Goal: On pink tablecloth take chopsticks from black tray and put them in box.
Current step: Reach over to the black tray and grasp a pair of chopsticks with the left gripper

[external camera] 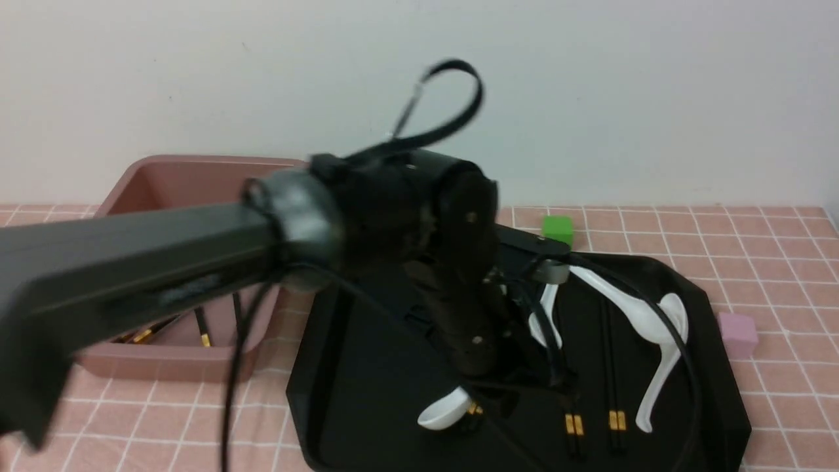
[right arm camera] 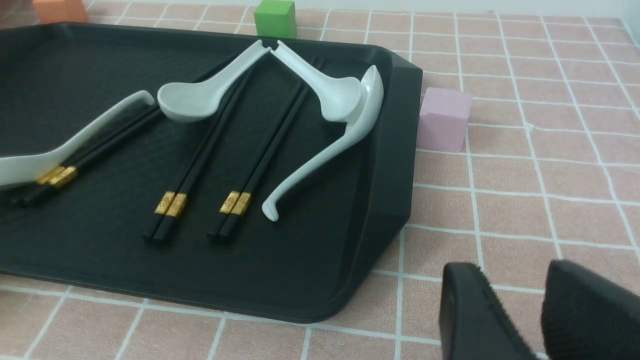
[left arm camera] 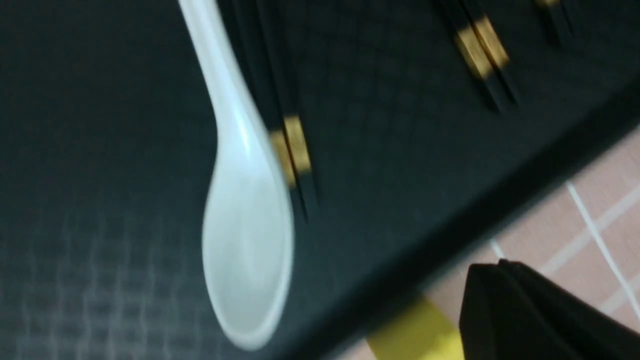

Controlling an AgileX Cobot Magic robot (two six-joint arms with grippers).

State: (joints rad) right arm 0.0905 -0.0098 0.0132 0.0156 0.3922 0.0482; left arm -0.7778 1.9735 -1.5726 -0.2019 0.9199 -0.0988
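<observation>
Here, left claw [external camera: 482, 373] low over black tray [external camera: 367, 393], grip impossible to tell, chopsticks [left arm camera: 292, 145] just beside it against white spoon [left arm camera: 247, 235], right claw [right arm camera: 515, 280] slightly parted, empty, right of tray.

The left arm [external camera: 144, 262] hides the middle of the black tray [external camera: 354, 400] and the fingertips of the left gripper [external camera: 482, 377] — its grip is unreadable. The left wrist view is blurred — a yellow object [left arm camera: 420, 337] is cut off.

Soft, even light, faint shadows — heavy motion blur in the left wrist view, right wrist view sharp
</observation>
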